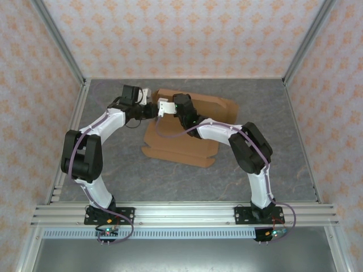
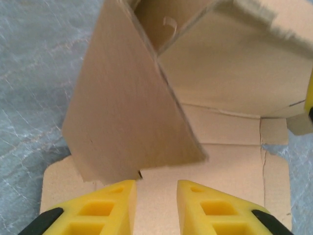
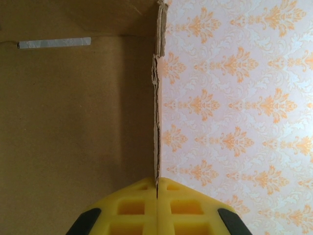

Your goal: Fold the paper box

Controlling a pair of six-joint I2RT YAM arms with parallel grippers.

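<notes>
Right gripper (image 3: 157,188) pinches a raised edge of the paper box (image 1: 190,148), pads pressed together on the cardboard; left gripper (image 2: 156,188) hovers with fingers (image 2: 112,205) apart (nothing between them) over a flat panel. Partly folded, the box lies mid-way across the grey table (image 1: 119,170)

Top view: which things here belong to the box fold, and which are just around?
Job: paper box, flaps raised; right gripper, jaws shut on a cardboard edge; left gripper, jaws apart by a raised flap.
Around: grey table; patterned walls; metal rail at the arm bases.
</notes>
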